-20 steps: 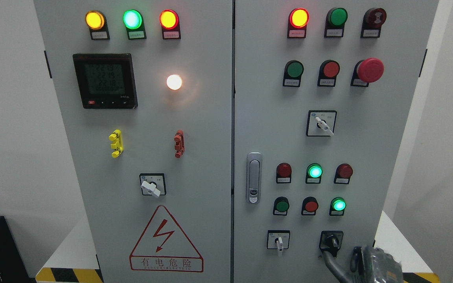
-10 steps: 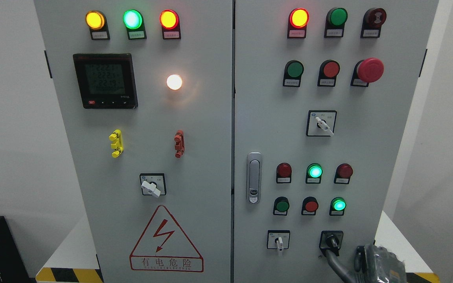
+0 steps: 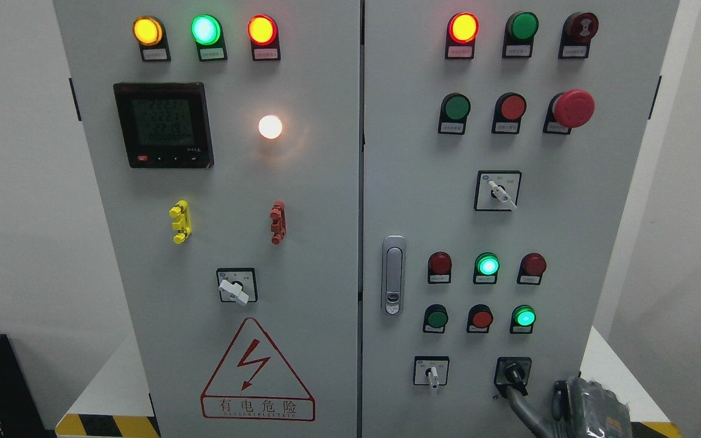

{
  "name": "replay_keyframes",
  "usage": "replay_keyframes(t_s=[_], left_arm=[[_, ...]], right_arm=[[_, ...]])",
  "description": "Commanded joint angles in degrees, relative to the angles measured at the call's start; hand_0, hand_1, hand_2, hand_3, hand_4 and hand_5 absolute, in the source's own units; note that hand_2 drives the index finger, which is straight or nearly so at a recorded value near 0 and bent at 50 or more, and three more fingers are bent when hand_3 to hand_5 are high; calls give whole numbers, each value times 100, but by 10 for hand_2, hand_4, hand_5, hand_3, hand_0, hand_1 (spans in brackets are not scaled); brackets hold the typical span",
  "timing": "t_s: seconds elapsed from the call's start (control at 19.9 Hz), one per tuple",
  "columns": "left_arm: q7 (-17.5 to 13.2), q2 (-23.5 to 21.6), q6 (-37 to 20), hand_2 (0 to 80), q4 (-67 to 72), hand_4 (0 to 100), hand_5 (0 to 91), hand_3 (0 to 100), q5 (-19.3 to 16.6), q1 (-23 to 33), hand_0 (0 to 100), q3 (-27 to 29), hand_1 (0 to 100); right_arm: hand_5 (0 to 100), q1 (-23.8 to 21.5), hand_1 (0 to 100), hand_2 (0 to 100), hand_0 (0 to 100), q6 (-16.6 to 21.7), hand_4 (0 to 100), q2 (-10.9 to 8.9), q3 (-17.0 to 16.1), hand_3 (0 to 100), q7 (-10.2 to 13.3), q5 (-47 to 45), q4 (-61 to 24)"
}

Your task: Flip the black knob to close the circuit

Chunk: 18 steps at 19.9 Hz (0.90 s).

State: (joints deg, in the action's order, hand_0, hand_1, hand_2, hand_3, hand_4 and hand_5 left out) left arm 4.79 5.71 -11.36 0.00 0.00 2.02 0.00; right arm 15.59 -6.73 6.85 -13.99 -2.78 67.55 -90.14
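Observation:
The black knob (image 3: 513,371) sits in a black square plate at the bottom right of the grey cabinet's right door (image 3: 411,182), its handle pointing roughly downward. My right hand (image 3: 533,396) comes in at the lower right corner, grey and partly cut off by the frame edge. It is open, with one long finger (image 3: 518,406) stretched up and left so its tip lies just under the knob's lower end. A second finger (image 3: 555,395) stands upright beside it. Nothing is grasped. My left hand is out of view.
A white-handled selector (image 3: 431,372) sits left of the black knob, with rows of red and green buttons above, two of them lit green (image 3: 487,265). A door latch (image 3: 393,275) is at the centre seam. White platform edges with hazard striping (image 3: 107,424) flank the cabinet.
My right hand has drifted slightly to the right and its outstretched finger has moved with it, still under the black knob. The knob's position looks unchanged.

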Motion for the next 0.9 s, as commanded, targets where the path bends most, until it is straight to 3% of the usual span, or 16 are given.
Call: replay_keyframes(t_s=[0.0,0.85], left_arm=[[4,0,-15,0,123,0,0,0,-123,0,120,-114,556],[-5,0,-15,0,123,0,0,0,-123,0,120,-123,556]], right_arm=[[803,6,141,787,0,-12,781,-17,-87,957,-3,-14,-4],[801,50,144,786,0,-12,779,-25,-96,956,-3,-76,-39]])
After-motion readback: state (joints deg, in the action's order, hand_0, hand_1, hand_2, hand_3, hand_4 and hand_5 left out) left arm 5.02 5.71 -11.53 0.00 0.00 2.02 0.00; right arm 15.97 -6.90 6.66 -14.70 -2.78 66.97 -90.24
